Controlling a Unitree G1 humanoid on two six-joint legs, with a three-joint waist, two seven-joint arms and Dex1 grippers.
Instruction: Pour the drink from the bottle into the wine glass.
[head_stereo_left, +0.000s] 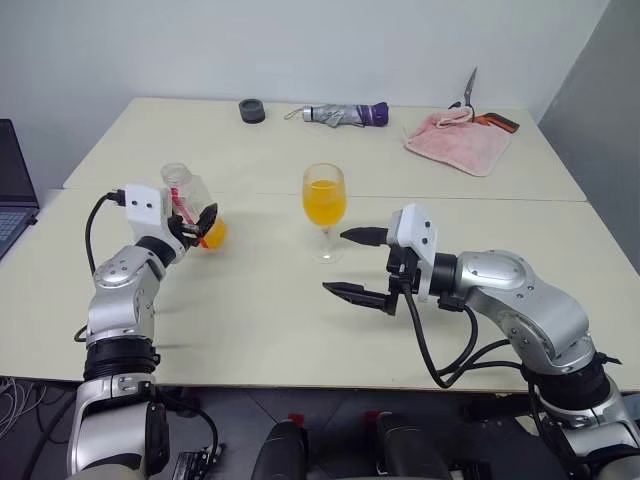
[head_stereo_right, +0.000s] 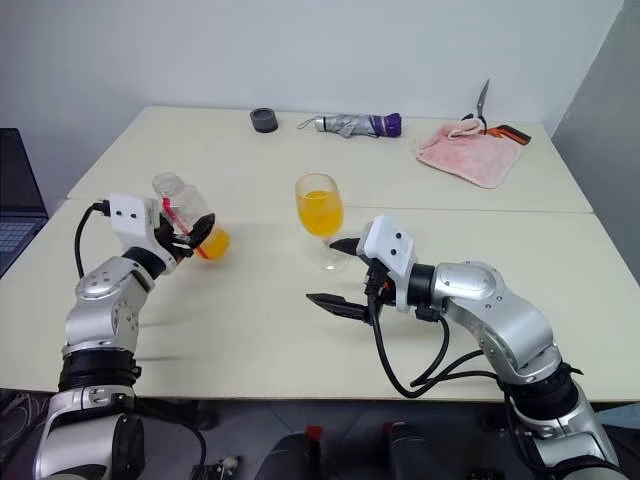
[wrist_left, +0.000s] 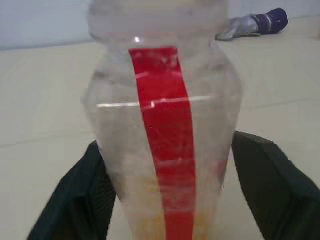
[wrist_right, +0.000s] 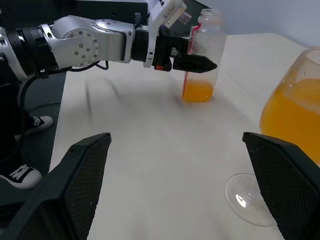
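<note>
The bottle (head_stereo_left: 188, 203) is clear plastic with a red strip and an uncapped neck. It stands at the left of the table, with a little orange drink (head_stereo_left: 214, 235) at its bottom. My left gripper (head_stereo_left: 198, 228) is open, with a black finger (wrist_left: 75, 200) on each side of the bottle's body (wrist_left: 160, 150). The wine glass (head_stereo_left: 325, 180) stands upright mid-table, its bowl well filled with orange drink (head_stereo_left: 325, 205). My right gripper (head_stereo_left: 334, 262) is open and empty, just to the right of the glass's foot (wrist_right: 250, 200) and pointing left.
At the back of the table lie a black ring-shaped object (head_stereo_left: 252, 110), a folded umbrella (head_stereo_left: 345, 114) and a pink cloth (head_stereo_left: 458, 140) with a tool on it. A laptop (head_stereo_left: 12, 190) sits off the far left edge.
</note>
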